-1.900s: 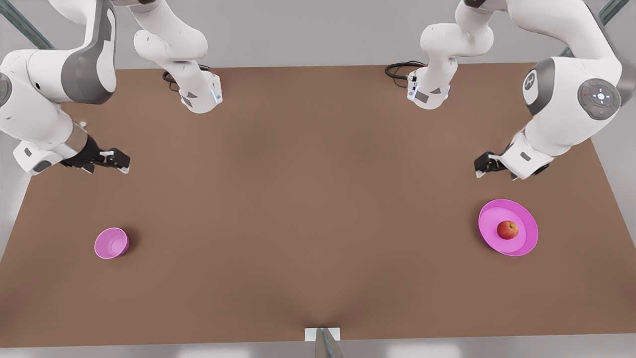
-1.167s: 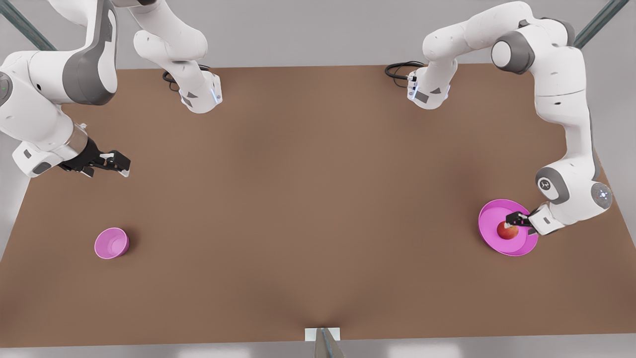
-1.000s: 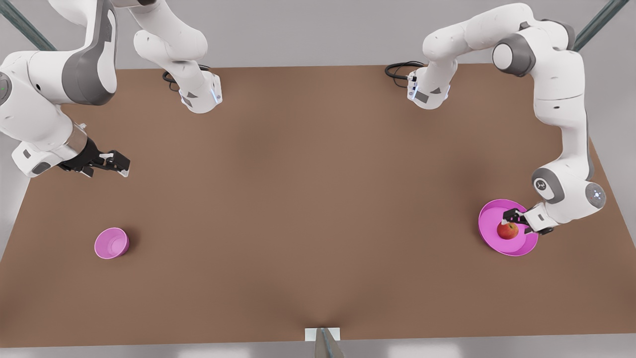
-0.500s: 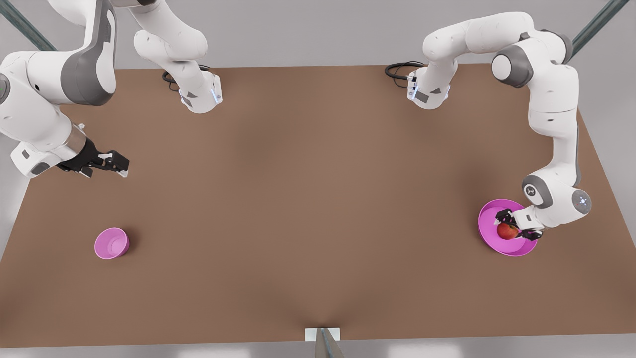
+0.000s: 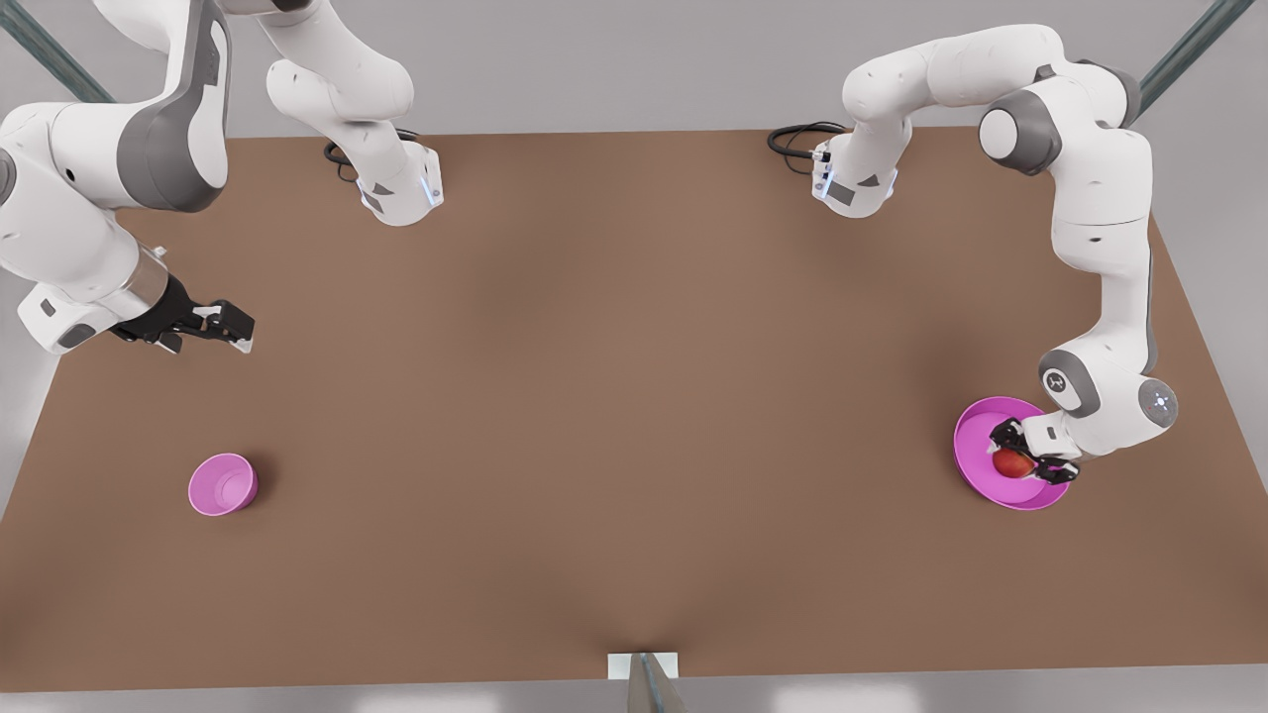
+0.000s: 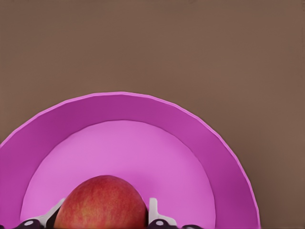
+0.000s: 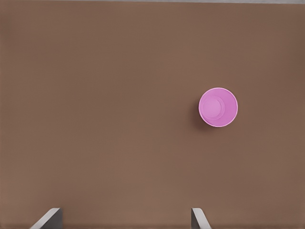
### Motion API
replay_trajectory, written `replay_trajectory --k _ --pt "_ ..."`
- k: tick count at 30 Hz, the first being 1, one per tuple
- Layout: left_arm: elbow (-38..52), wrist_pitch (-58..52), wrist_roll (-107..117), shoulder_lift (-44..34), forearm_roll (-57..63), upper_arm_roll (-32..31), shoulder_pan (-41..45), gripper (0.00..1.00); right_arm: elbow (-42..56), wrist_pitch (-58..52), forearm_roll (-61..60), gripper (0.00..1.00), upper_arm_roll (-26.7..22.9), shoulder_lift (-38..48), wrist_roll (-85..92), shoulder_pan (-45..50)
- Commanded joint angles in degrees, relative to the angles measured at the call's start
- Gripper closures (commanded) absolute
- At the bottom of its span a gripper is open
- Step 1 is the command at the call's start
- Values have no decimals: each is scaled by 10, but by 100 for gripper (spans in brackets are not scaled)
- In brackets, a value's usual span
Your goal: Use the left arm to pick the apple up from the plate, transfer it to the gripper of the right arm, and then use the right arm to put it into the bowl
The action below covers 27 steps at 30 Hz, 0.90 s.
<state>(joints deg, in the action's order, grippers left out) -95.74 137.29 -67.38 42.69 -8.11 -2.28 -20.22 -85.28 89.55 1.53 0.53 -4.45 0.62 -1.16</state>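
Two arms share the broad brown table (image 5: 614, 416), and only one is busy. Biggest of the task's things is the plate (image 5: 976, 475), sitting near the table's edge on the front view's right; the left arm (image 5: 1100, 228) bends down over it from that side. Its left gripper (image 5: 1025, 454) is low inside the dish, fingers (image 6: 153, 210) spread to either side of the apple (image 6: 101, 202), flanking the fruit closely, though I would not swear they are pressing it yet. The apple rests on the plate's floor, so I judge the pick-up is at the closing stage, not done. Over by the opposite edge the right arm (image 5: 79, 198) waits, its right gripper (image 5: 213, 325) hanging above bare table with fingers (image 7: 199, 218) parted and nothing between them. Mid-sized, the bowl (image 5: 222, 484) stands nearer the front edge on that side, holding nothing. Left to do, by my reckoning: squeeze, lift, hand across, then drop it into the bowl.
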Motion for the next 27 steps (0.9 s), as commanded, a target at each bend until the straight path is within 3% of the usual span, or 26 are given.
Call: replay_trajectory --k 1,8,14,17,18,21,23,26,27 --pt "0 1 -41 -1 0 0 0 17 0 -1 0 0 0 1 4 0" --pt "5 0 -41 -1 4 0 1 28 0 -1 0 0 -2 1 5 0" --pt "44 -6 2 -24 4 1 60 36 0 -1 0 0 -2 1 4 0" --pt "81 -114 158 -59 2 -2 129 38 -2 -1 -1 0 8 0 -3 10" --pt "141 -197 278 -60 0 -16 175 37 -2 -3 -63 0 15 -13 -3 10" --pt "171 -202 467 -50 -68 -129 183 36 -1 15 -276 0 15 -51 -5 4" --pt "182 -126 510 -28 -169 -169 211 35 4 19 -333 0 22 -65 -51 14" --pt "194 3 358 16 -371 -260 221 35 5 20 -562 0 25 -120 -66 11" --pt "216 26 318 34 -424 -280 238 35 5 61 -571 0 27 -129 -55 14"
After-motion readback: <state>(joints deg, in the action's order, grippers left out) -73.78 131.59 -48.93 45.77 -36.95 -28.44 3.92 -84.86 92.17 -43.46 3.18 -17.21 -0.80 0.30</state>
